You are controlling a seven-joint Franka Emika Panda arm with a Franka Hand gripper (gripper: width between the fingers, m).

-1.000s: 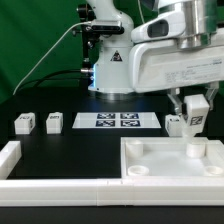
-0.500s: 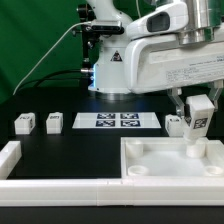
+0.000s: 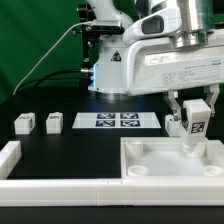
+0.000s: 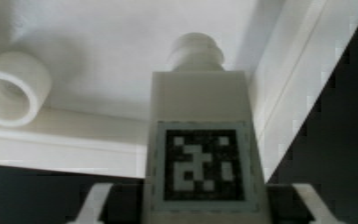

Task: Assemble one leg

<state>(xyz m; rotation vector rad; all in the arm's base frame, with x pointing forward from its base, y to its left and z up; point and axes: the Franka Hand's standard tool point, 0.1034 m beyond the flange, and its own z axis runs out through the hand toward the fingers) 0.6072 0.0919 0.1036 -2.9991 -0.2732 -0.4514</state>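
My gripper (image 3: pixel 197 116) is shut on a leg (image 3: pixel 196 130), a small white block with a black-and-white marker, held upright over the far right corner of the big white tray piece (image 3: pixel 170 168). In the wrist view the leg (image 4: pixel 202 110) fills the middle between my fingers (image 4: pixel 112 205), its round peg end pointing at the tray floor. A round socket (image 4: pixel 5 86) lies off to one side of it. I cannot tell whether the peg touches the tray. Another leg (image 3: pixel 174 124) stands just beside the gripper. Two more legs (image 3: pixel 23 123) (image 3: pixel 54 122) stand at the exterior view's left.
The marker board (image 3: pixel 117 121) lies flat in the middle of the black table. A white rail (image 3: pixel 10 158) borders the front and left. The robot base (image 3: pixel 108 60) stands at the back, in front of a green curtain.
My gripper has moved slightly toward the exterior view's camera with the leg, closer to the tray's corner. The other legs have not moved.
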